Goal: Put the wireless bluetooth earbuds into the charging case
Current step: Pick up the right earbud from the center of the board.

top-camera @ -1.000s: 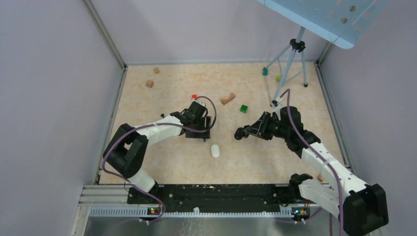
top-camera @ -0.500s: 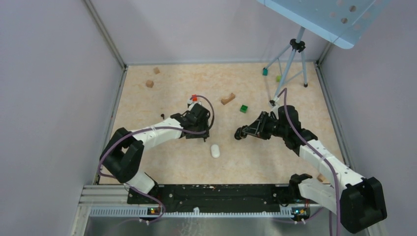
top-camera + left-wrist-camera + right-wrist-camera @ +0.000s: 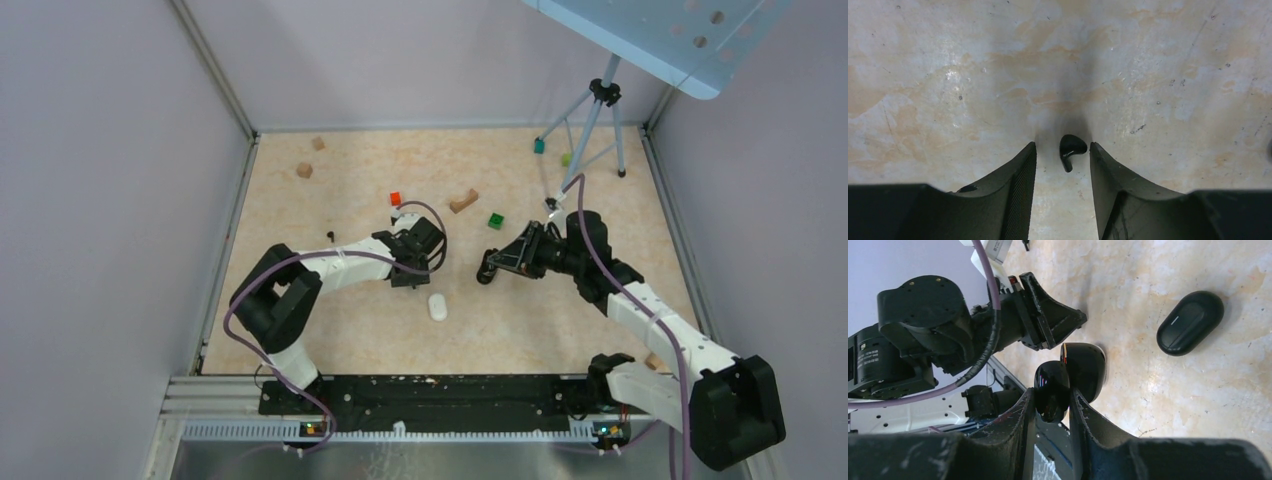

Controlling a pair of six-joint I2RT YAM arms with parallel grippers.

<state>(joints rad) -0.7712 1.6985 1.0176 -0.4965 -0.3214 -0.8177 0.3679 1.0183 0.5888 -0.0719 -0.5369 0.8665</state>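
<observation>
I see left gripper (image 3: 1063, 162) low, jaws part-open astride earbud (image 3: 1071, 149) (no contact); right gripper (image 3: 1051, 396) level, clamping charging case (image 3: 1085, 370).

At the right edge of the left wrist view a dark thing (image 3: 1269, 150) is cut off. Right fingers (image 3: 1013, 440) hide the lower part of the charging case (image 3: 1070, 375).

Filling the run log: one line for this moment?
left end effector: open, straddling earbud on table | right end effector: shut on charging case | earbud not inserted
</observation>
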